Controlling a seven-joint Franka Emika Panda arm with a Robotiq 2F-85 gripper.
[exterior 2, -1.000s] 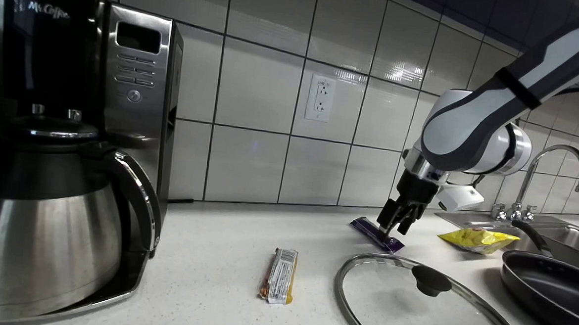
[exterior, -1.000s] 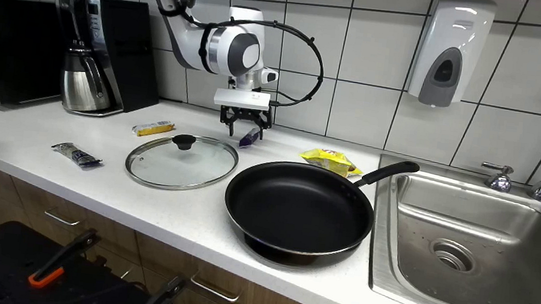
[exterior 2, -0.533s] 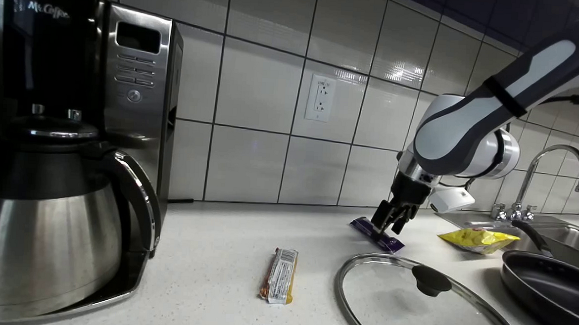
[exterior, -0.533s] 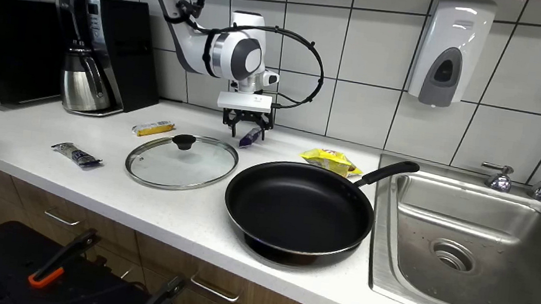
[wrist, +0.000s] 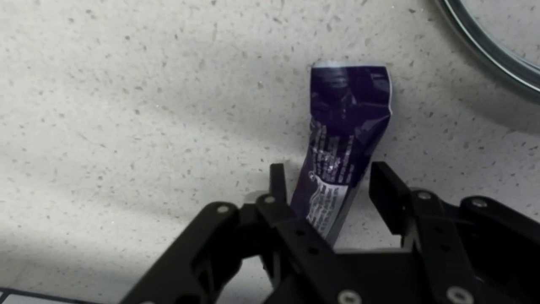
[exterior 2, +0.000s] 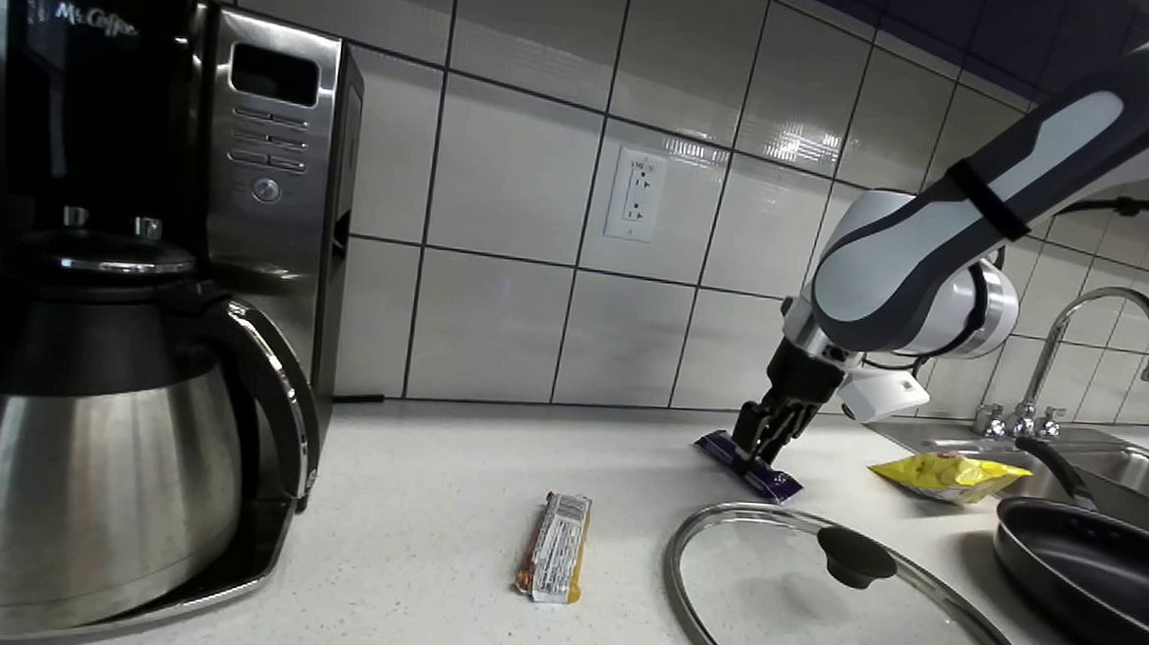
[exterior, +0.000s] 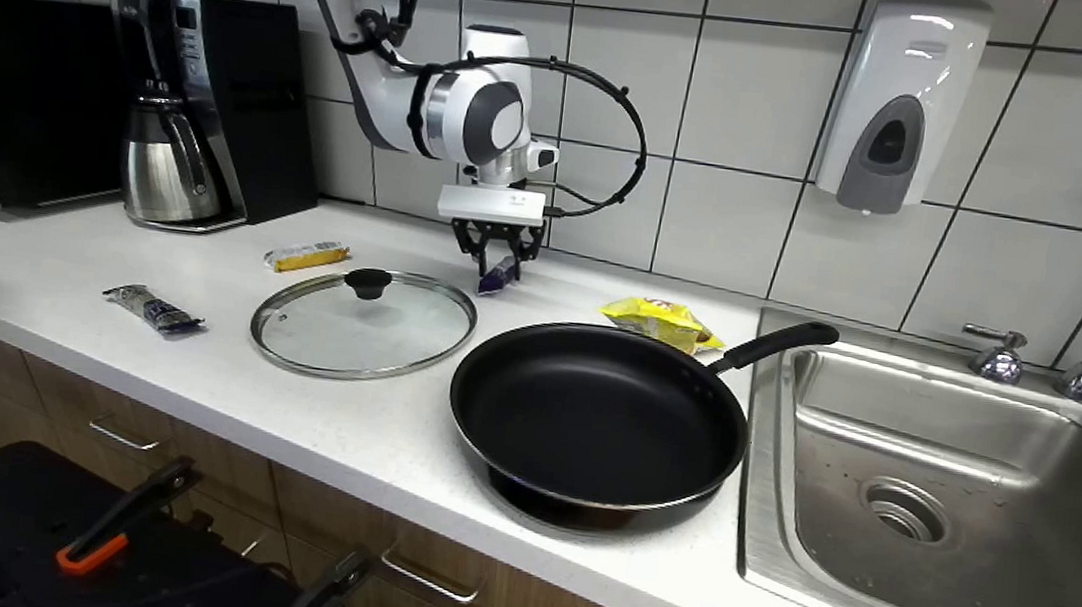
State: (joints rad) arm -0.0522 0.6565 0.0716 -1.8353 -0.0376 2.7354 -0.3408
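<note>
Over by the tiled wall (exterior: 730,223), a purple-wrapped snack bar (wrist: 344,122) lies on the white speckled countertop (exterior: 338,413), and the two-finger Robotiq gripper (wrist: 327,177) is right down around it. Jaws are partway apart, one on each side, and the wrist view shows slivers of counter between bar and fingers (wrist: 277,181), so it's not clamped on anything. Just beside the bar there's a glass pan lid (exterior: 362,335) with a black knob (exterior: 367,283), lying flat. Near the lid you've got a yellow-wrapped bar (exterior: 308,257) and a dark-and-silver one (exterior: 153,309). Next to the stainless sink (exterior: 978,551) is a black frying pan (exterior: 599,420), with a yellow snack bag (exterior: 650,315) close to its handle (exterior: 778,345). Well apart from the gripper stands a Mr. Coffee maker (exterior 2: 277,179) with a steel carafe (exterior 2: 93,494).
</note>
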